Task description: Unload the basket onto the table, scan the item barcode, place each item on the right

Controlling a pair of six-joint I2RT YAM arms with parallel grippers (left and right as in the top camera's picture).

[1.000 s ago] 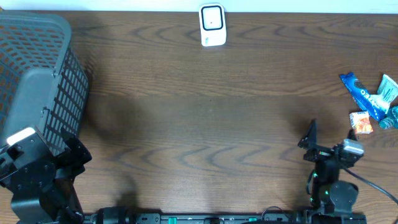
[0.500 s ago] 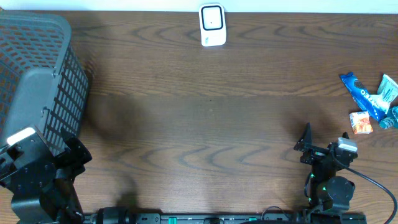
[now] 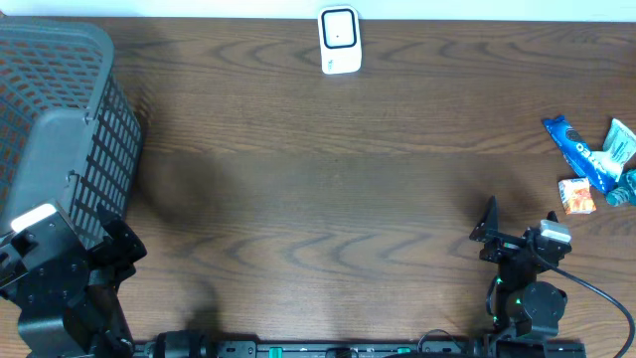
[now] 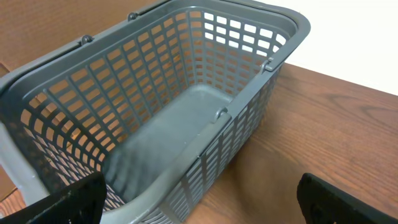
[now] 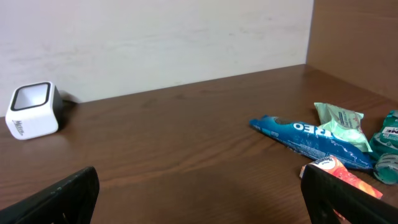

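Observation:
The white barcode scanner stands at the table's far edge, also at the left of the right wrist view. The items lie in a group at the right edge: a blue Oreo packet, a green packet, a small orange packet and a teal item. My right gripper is open and empty, near the front edge, left of the orange packet. My left gripper is open and empty at the near end of the basket.
A grey plastic basket with slotted walls fills the table's left end; nothing shows inside it. The brown wooden table stretches between the basket and the packets. A cable trails from the right arm.
The right gripper has shifted slightly left and toward the front edge compared with one second ago, then held still. The left arm and all objects have not moved.

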